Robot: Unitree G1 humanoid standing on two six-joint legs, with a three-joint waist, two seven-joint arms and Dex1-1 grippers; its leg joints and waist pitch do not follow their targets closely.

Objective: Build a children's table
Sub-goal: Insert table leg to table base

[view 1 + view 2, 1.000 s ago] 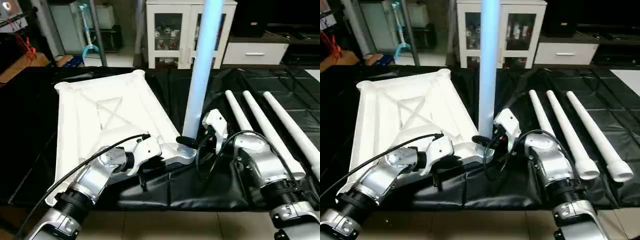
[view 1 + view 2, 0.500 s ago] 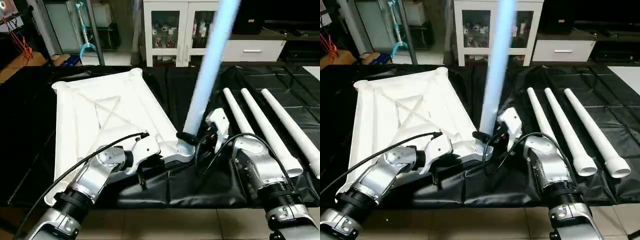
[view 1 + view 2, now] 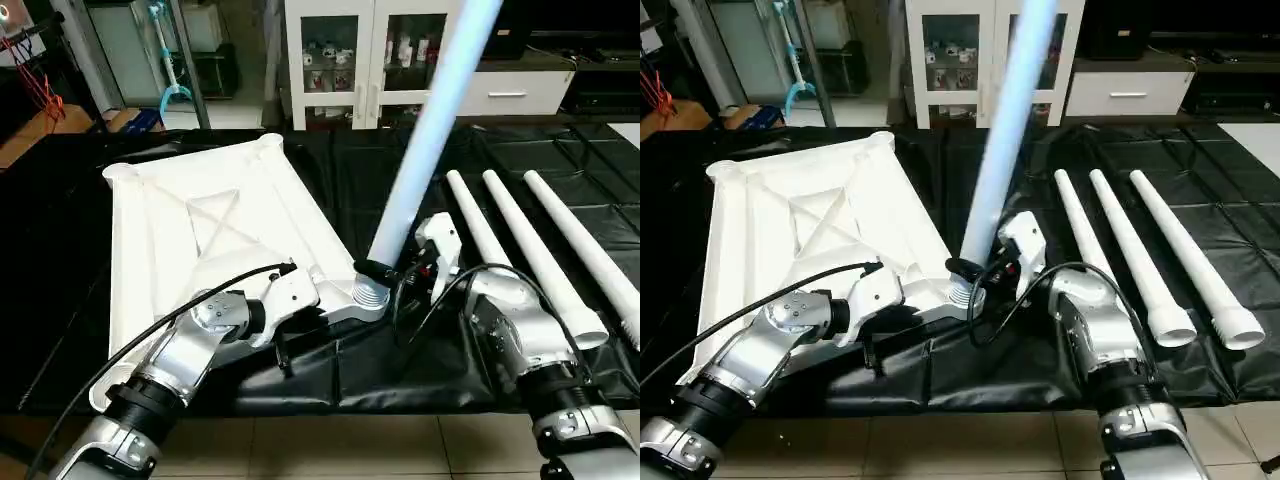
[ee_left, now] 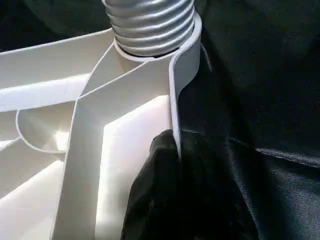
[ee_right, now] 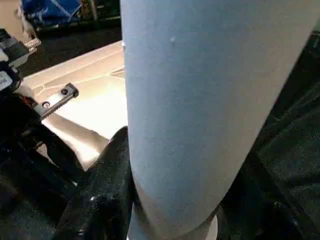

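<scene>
A white leg (image 3: 1000, 150) is clasped near its threaded base by the right gripper (image 3: 970, 275), tilted in the corner socket of the upturned tabletop (image 3: 800, 220). Three legs (image 3: 1140, 260) are laid alongside on black sheeting (image 3: 1040, 170).

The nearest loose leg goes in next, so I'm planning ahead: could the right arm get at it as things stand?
Probably not yet. The right pincer is shut on the tilted leg at the tabletop's corner socket. The nearest loose leg lies unobstructed beside that arm, so releasing should free the way.
</scene>
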